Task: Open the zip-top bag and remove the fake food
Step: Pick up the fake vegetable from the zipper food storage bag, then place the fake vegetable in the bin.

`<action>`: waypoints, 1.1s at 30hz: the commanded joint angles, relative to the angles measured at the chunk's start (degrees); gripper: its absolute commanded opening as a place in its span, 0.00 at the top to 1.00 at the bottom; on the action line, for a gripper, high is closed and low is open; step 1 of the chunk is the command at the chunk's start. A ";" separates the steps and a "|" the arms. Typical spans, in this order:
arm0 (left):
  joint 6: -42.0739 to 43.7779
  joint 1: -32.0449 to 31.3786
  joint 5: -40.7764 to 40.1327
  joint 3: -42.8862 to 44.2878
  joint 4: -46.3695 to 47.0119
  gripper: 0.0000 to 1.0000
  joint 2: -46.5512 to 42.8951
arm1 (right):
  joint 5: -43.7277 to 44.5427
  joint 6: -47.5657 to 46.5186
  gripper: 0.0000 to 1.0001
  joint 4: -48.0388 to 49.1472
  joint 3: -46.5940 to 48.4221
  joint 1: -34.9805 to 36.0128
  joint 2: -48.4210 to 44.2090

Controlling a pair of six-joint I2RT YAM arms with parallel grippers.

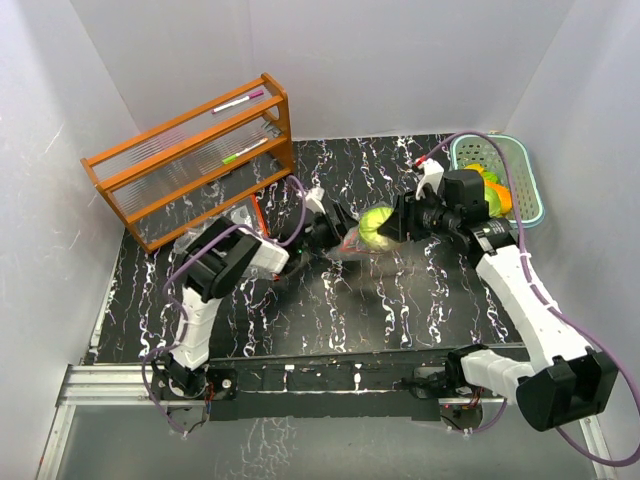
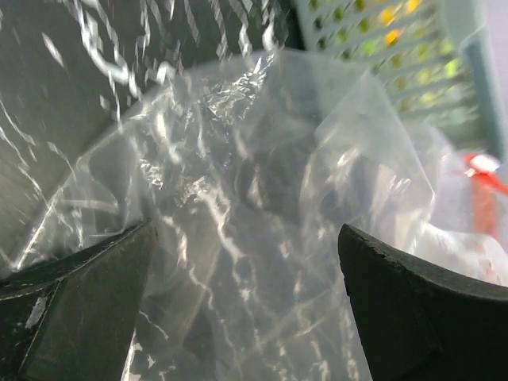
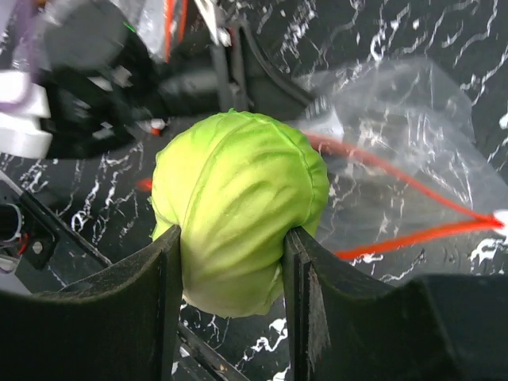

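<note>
My right gripper (image 1: 392, 228) is shut on the pale-green cabbage-like ball (image 1: 375, 228), held above the table at its middle; in the right wrist view the ball (image 3: 238, 198) is squeezed between both fingers of the gripper (image 3: 230, 238). The clear zip-top bag (image 1: 350, 252) lies crumpled below it, its red zip strip (image 3: 413, 234) showing. My left gripper (image 1: 335, 225) is at the bag's left side; in the left wrist view its fingers stand wide apart, gripper (image 2: 246, 238) open, with the bag's plastic (image 2: 262, 159) between them. Yellow and orange food pieces (image 1: 495, 190) lie in the basket.
The pale-teal slotted basket (image 1: 527, 185) stands at the back right and shows in the left wrist view (image 2: 413, 71). A wooden rack (image 1: 190, 160) with markers stands at the back left. A clear packet with red trim (image 1: 248, 215) lies by the left arm.
</note>
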 commanded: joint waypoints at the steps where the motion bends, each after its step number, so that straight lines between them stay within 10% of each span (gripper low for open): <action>1: -1.06 -2.86 -0.79 3.04 0.72 0.03 3.82 | -3.37 -1.08 0.92 0.90 5.01 0.00 -1.94; 5: 0.55 -3.46 -1.65 3.29 -1.14 0.03 4.13 | -3.19 0.30 0.92 2.05 6.42 -0.33 -2.01; 20: 8.78 -3.24 -1.37 -2.53 -7.07 0.03 -13.31 | 40.55 0.19 0.92 15.05 16.51 -13.30 15.57; 33: 11.99 2.15 -0.67 -5.01 -12.95 0.03 -23.76 | 33.18 5.89 0.92 23.47 14.64 -29.35 20.08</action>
